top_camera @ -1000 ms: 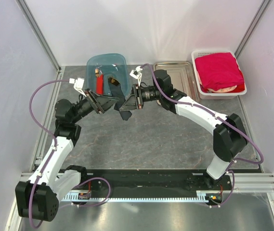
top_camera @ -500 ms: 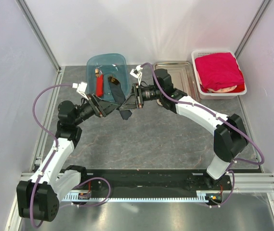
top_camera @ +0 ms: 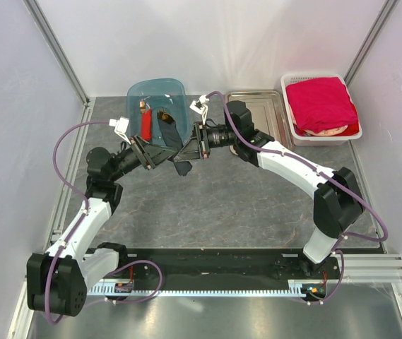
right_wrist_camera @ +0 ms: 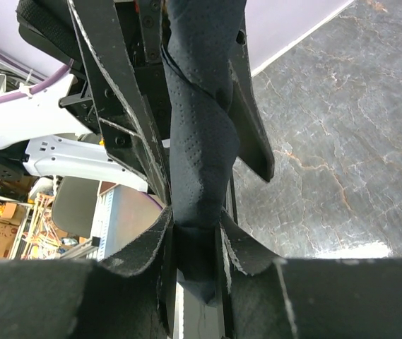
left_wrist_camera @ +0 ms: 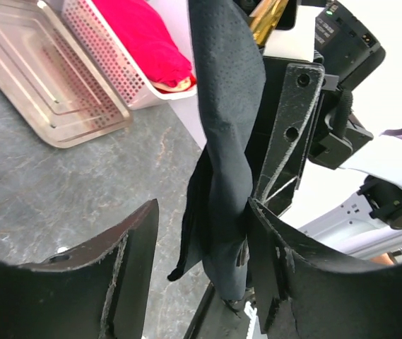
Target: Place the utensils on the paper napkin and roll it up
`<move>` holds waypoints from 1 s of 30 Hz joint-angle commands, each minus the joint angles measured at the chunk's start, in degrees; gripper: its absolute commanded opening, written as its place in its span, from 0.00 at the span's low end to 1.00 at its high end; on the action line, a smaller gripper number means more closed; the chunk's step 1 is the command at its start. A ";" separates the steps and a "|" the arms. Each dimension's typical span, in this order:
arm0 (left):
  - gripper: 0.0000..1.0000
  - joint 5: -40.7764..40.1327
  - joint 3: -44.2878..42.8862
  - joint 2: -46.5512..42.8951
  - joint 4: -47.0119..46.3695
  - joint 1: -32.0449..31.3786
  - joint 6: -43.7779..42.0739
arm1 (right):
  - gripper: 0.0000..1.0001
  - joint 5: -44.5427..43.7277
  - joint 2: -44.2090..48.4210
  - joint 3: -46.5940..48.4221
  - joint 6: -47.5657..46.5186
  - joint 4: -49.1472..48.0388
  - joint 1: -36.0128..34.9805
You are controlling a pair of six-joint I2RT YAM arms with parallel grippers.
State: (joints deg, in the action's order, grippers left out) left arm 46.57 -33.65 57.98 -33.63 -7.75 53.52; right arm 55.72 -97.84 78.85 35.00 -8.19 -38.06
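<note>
Well, I see the right gripper (right_wrist_camera: 195,244) pinching one end of the rolled paper napkin (right_wrist_camera: 197,141), while the left gripper (left_wrist_camera: 202,212) stands spread around the roll: one finger (left_wrist_camera: 275,275) is against the paper and the other has a clear gap. The whole bundle hangs in the air above the table (left_wrist_camera: 59,183), just in front of the blue tub (top_camera: 155,92).

My worry is that only one end is truly gripped. The paper is thin and loosely wound, so if the roll tips, the utensils (left_wrist_camera: 265,21) could slide out of the open end. A flap hangs loose low on the roll, and if the left jaws close there I may catch only that flap and pull the wrap undone. The two sets of fingers are also crowded together, so a clash is possible.

The overhead view shows where both arms meet, and the roll is a clear long dark shape there. It and the left wrist view both show a gold tip poking from the far end, probably one utensil. Only the right wrist view shows the twist in the paper and the pinch itself
</note>
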 commanded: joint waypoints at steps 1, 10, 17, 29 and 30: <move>0.55 0.89 0.34 0.12 -4.96 -0.51 2.82 | 0.00 1.67 2.04 1.57 1.03 -4.82 -0.43; 0.03 1.33 1.22 -0.50 -6.10 -0.60 3.35 | 0.00 2.72 1.95 1.13 0.07 -5.00 -0.61; 0.02 1.60 1.92 -0.58 -6.98 -0.51 2.91 | 0.28 2.81 2.48 2.71 -3.18 -0.18 0.18; 0.02 3.35 2.62 -0.50 -8.38 -0.69 2.21 | 0.72 0.88 0.11 11.32 -1.35 1.68 5.11; 0.02 3.44 2.54 -0.50 -8.47 -0.78 2.21 | 0.72 0.09 -0.15 11.50 -1.43 1.68 5.10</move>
State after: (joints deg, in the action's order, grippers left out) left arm 48.62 -30.76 57.98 -38.39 -8.38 56.73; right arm 56.66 -97.86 86.65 33.26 -5.43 -32.34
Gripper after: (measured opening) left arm 0.086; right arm 0.712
